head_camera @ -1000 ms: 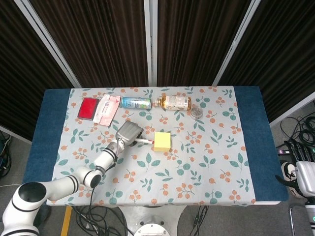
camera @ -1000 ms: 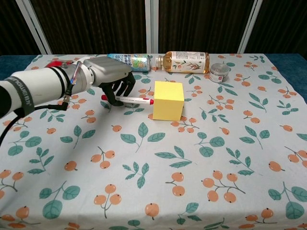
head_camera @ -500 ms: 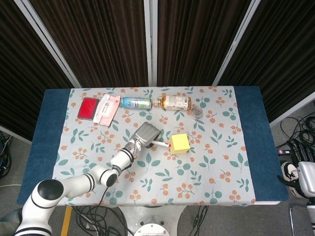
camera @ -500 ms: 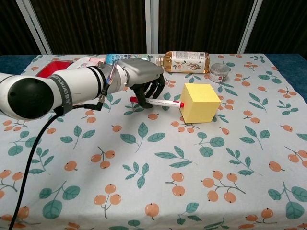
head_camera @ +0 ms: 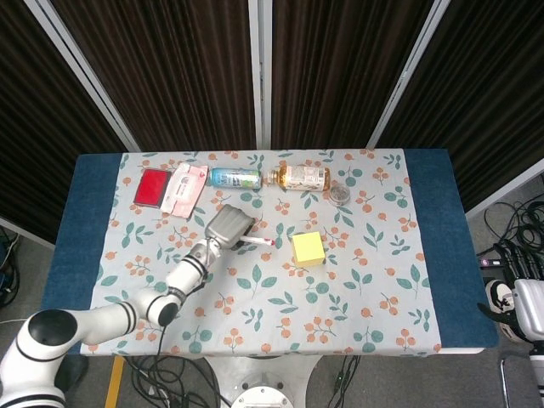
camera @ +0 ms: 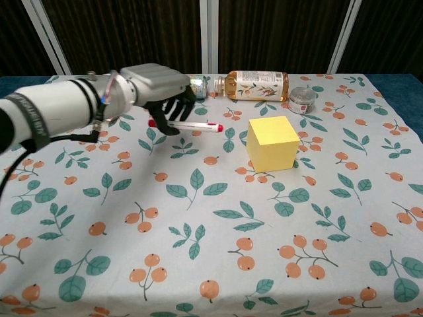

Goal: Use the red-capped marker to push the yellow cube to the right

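From the head view, the left hand holds the marker with its fingers curled over the barrel, red cap pointing right. The yellow cube sits to the right of the hand, a clear gap beyond the cap.

From the chest view, the marker lies nearly level, its long axis aimed rightward and slightly behind the cube, which rests apart from the tip. The right hand appears only at the right edge of the head view, so the left is the nearer.
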